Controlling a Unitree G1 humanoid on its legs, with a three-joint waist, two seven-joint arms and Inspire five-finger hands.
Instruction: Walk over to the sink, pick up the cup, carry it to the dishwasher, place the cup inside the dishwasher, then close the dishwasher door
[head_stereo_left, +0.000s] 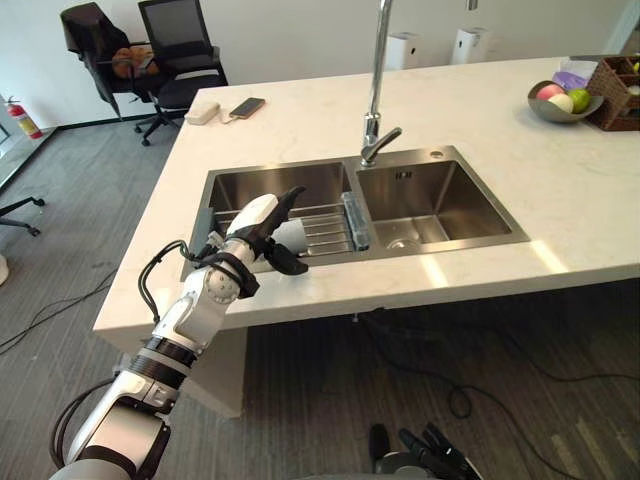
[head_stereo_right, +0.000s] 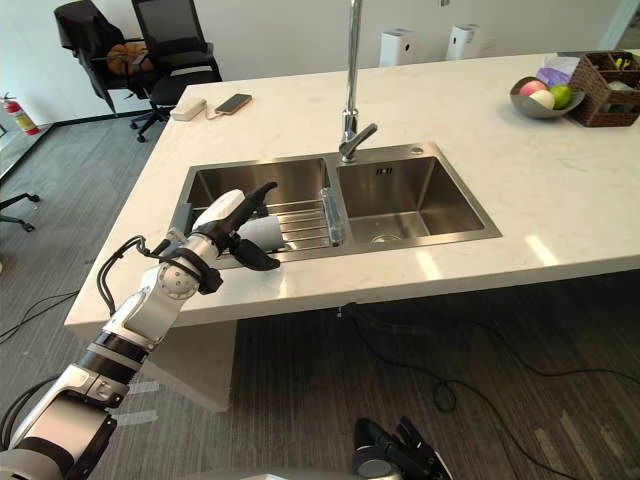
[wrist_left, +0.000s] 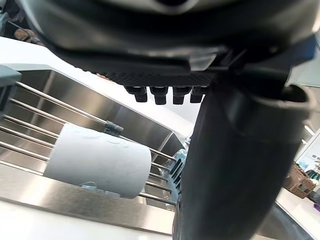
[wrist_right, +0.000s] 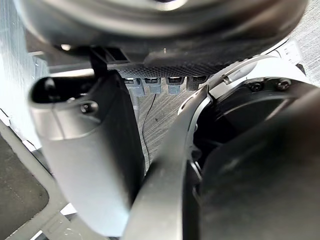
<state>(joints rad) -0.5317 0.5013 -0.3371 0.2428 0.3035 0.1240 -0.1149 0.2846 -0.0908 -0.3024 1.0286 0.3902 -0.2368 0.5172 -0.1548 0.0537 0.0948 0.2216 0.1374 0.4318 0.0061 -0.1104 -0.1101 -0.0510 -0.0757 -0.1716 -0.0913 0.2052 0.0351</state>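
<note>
Walk to the sink (head_stereo_left: 432, 186) done; left robot hand (head_stereo_left: 262, 232) spread open at the cup (wrist_left: 97, 160) on the rack (head_stereo_left: 322, 226), not yet gripping; carrying, loading, door-closing remain.

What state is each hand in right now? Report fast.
Left hand: open, by the cup on the sink rack, not gripping it.
Right hand: open, holding nothing.
</note>
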